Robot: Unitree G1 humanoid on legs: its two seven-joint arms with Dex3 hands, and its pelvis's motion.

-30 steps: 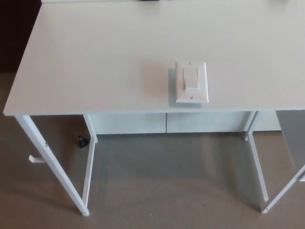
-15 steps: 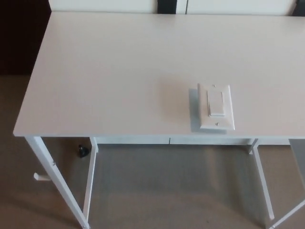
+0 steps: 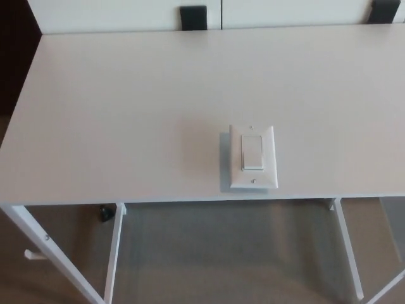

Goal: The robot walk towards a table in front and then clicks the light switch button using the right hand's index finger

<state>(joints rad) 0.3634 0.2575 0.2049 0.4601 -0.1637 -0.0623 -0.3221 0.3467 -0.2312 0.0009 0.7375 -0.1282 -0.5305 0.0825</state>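
- Neither of my hands shows, so I cannot tell how my fingers stand.
- Grey carpet (image 3: 221, 253) lies under the white table legs (image 3: 112, 253).
- The light switch (image 3: 252, 157) lies flat near the table's (image 3: 114, 114) front edge, right of centre.
- A dark block (image 3: 193, 18) stands beyond the far edge.

Matt white table (image 3: 126, 126); smooth plastic light switch (image 3: 252, 157).

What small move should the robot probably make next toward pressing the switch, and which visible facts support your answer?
Probably bring the right hand into view over the light switch. Neither hand shows yet, while the switch lies flat near the front edge of the white table, its rocker untouched, so the approach looks about complete and reaching comes next.
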